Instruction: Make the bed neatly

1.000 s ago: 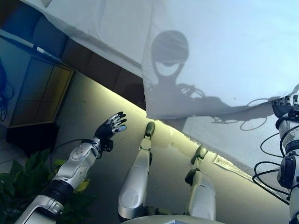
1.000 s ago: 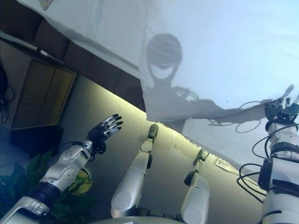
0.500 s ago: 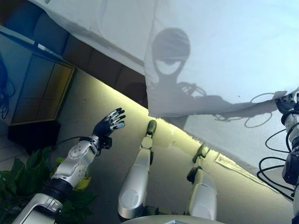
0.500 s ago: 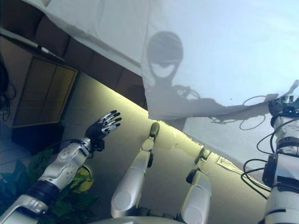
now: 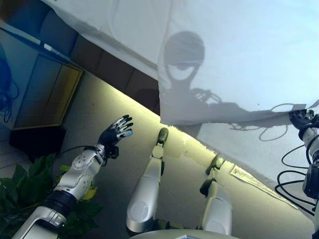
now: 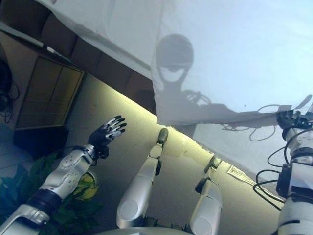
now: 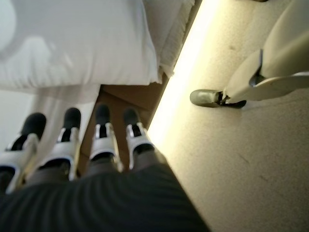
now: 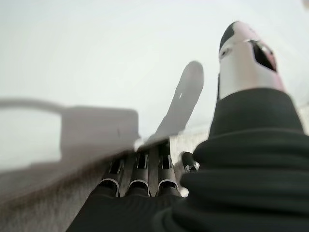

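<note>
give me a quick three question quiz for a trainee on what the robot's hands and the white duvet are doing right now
1. True or false: the left hand is holding the duvet.
2. Which hand is at the duvet's edge? A) left B) right C) both
3. Fill in: the left hand hangs over the ____ beside the bed.

Key
1. False. Its fingers are spread and hold nothing; it is apart from the bedding.
2. B. The right hand is at the edge, and in its wrist view the fingers go under the fabric, so the grip itself cannot be seen.
3. Floor.
</note>
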You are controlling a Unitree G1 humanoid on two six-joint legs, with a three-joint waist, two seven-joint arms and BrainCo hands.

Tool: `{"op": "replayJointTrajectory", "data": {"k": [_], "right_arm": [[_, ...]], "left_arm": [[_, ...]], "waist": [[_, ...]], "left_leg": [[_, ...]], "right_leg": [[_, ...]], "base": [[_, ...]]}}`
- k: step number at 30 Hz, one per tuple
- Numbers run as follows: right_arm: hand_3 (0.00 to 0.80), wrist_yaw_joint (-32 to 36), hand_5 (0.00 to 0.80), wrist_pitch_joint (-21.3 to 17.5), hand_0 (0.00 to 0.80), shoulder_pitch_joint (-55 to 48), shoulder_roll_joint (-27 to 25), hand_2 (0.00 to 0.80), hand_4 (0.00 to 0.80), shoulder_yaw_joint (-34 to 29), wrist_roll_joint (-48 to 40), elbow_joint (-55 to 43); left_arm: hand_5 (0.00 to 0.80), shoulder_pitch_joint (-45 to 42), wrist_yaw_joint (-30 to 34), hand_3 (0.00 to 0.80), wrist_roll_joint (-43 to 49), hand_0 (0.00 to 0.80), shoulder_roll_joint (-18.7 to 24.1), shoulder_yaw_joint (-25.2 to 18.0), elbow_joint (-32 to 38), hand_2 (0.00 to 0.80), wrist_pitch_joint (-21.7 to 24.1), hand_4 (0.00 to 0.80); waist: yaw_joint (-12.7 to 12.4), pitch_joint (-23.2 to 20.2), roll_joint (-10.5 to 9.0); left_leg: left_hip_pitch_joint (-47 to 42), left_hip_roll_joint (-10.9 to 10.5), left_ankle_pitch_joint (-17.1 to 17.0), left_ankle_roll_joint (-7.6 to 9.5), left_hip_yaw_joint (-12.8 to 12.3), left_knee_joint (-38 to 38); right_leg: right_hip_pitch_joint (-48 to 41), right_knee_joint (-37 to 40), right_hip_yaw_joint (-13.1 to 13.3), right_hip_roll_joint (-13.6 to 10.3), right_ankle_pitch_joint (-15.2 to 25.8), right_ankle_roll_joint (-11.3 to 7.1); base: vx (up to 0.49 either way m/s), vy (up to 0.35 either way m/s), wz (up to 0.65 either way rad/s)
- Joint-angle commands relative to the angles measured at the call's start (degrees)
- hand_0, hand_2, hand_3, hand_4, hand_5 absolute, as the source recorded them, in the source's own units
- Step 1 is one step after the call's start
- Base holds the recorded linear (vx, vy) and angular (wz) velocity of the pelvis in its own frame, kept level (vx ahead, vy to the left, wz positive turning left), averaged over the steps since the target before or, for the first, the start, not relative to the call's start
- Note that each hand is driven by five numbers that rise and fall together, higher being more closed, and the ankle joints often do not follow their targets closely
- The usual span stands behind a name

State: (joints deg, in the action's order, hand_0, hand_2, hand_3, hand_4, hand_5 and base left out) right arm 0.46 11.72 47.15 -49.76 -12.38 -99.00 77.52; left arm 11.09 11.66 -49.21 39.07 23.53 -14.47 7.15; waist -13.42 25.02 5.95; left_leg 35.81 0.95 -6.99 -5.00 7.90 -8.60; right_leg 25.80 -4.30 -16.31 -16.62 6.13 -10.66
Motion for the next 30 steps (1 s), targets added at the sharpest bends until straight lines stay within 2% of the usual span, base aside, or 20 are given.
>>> {"op": "replayJointTrajectory", "data": {"k": [1, 5, 6, 7, 8, 9, 15, 21, 26, 30], "right_arm": [[0.000, 3.0, 0.000, -2.4, 0.000, 2.0, -3.5, 0.000, 0.000, 3.5, 2.6, -5.1], [0.000, 3.4, 0.000, -2.7, 0.000, 4.1, -5.4, 0.000, 0.000, 4.1, 2.8, -5.1], [0.060, 3.6, 0.060, -2.9, 0.060, 4.5, -5.7, 0.060, 0.060, 4.0, 2.6, -5.1], [0.166, 3.7, 0.166, -3.1, 0.166, 4.7, -5.8, 0.166, 0.166, 4.0, 2.4, -5.2], [0.502, 3.6, 0.502, -3.0, 0.502, 4.9, -6.0, 0.502, 0.502, 4.0, 2.6, -5.3], [0.800, 2.9, 0.800, -3.0, 0.800, 5.1, -6.2, 0.800, 0.800, 4.0, 2.7, -5.3], [0.800, -0.6, 0.800, -2.6, 0.800, 4.8, -6.1, 0.800, 0.800, 3.1, 0.6, -4.0], [0.800, 0.9, 0.800, -2.0, 0.800, 3.1, -4.9, 0.800, 0.800, 2.9, -0.1, -3.2], [0.800, 5.3, 0.800, -2.5, 0.800, 0.0, -2.7, 0.800, 0.800, 3.0, 5.5, -4.8], [0.800, 8.9, 0.800, -3.0, 0.800, -3.0, 0.4, 0.800, 0.800, 3.9, 12.2, -8.6]], "left_arm": [[0.000, -2.0, 1.1, 0.000, -0.1, 0.000, 0.4, -1.2, 4.7, 0.000, 2.8, 0.000], [0.000, -2.5, 2.3, 0.000, -0.8, 0.000, 0.9, -1.6, 3.9, 0.000, 3.4, 0.000], [0.000, -2.6, 2.6, 0.000, -0.9, 0.000, 1.0, -1.7, 3.8, 0.000, 3.5, 0.000], [0.000, -2.6, 2.7, 0.000, -1.0, 0.000, 1.1, -1.8, 3.7, 0.000, 3.5, 0.000], [0.000, -2.7, 2.8, 0.000, -1.1, 0.000, 1.2, -1.7, 3.6, 0.000, 3.7, 0.000], [0.000, -2.7, 2.9, 0.000, -1.2, 0.000, 1.3, -1.6, 3.4, 0.000, 3.9, 0.000], [0.000, -2.0, 2.8, 0.000, -1.3, 0.000, 1.5, -1.6, 3.1, 0.000, 3.9, 0.000], [0.000, -1.7, 2.0, 0.000, -1.3, 0.000, 1.4, -1.4, 4.0, 0.000, 3.9, 0.000], [0.000, -2.7, 1.5, 0.000, -1.3, 0.000, 1.2, -2.0, 5.7, 0.000, 3.7, 0.000], [0.000, -3.2, 0.1, 0.000, 0.0, 0.000, 0.7, -3.5, 6.2, 0.000, 1.6, 0.000]], "waist": [[-0.5, 0.8, 1.22], [-0.5, 0.5, 1.21], [-0.5, 0.5, 1.21], [-0.5, 0.5, 1.18], [-0.5, 0.5, 1.12], [-0.5, 0.4, 1.03], [-0.4, 0.8, 0.84], [-0.2, 1.2, 1.21], [-0.3, 0.3, 1.11], [-0.7, -1.4, -0.26]], "left_leg": [[2.8, 1.0, -3.4, 1.32, -4.2, 2.4], [2.4, 1.2, -3.6, 1.20, -4.6, 3.1], [2.3, 1.2, -3.6, 1.18, -4.6, 3.0], [2.3, 1.3, -3.6, 1.14, -4.6, 3.0], [2.3, 1.3, -3.6, 1.09, -4.6, 2.9], [2.3, 1.4, -3.6, 1.04, -4.7, 2.8], [2.2, 1.5, -3.6, 0.92, -4.9, 2.9], [1.6, 1.4, -3.5, 1.03, -5.3, 3.3], [-0.3, 1.5, -2.8, 1.06, -5.5, 3.1], [-2.2, 1.7, -1.3, 0.92, -5.3, 1.3]], "right_leg": [[4.9, -3.7, 1.5, -2.9, 3.2, -1.43], [4.8, -3.8, 1.2, -2.8, 3.1, -1.41], [4.8, -3.9, 1.1, -2.8, 3.0, -1.41], [4.8, -4.0, 1.1, -2.7, 3.0, -1.42], [4.8, -4.1, 1.1, -2.8, 3.0, -1.42], [4.8, -4.2, 1.0, -2.7, 2.9, -1.43], [5.0, -4.4, 0.8, -2.6, 3.2, -1.49], [4.6, -3.7, 0.8, -2.6, 3.5, -1.42], [1.9, -2.8, 0.2, -2.6, 3.1, -1.10], [-1.7, -2.1, -1.1, -2.4, 2.5, -0.79]], "base": [[0.000, 0.000, 0.00], [0.000, 0.000, 0.00], [0.000, 0.000, 0.00], [0.000, 0.000, 0.00], [0.000, 0.000, 0.00], [0.000, 0.000, 0.00], [-0.011, -0.001, 0.00], [-0.037, 0.017, 0.01], [0.003, 0.059, 0.05], [0.020, 0.037, 0.06]]}}
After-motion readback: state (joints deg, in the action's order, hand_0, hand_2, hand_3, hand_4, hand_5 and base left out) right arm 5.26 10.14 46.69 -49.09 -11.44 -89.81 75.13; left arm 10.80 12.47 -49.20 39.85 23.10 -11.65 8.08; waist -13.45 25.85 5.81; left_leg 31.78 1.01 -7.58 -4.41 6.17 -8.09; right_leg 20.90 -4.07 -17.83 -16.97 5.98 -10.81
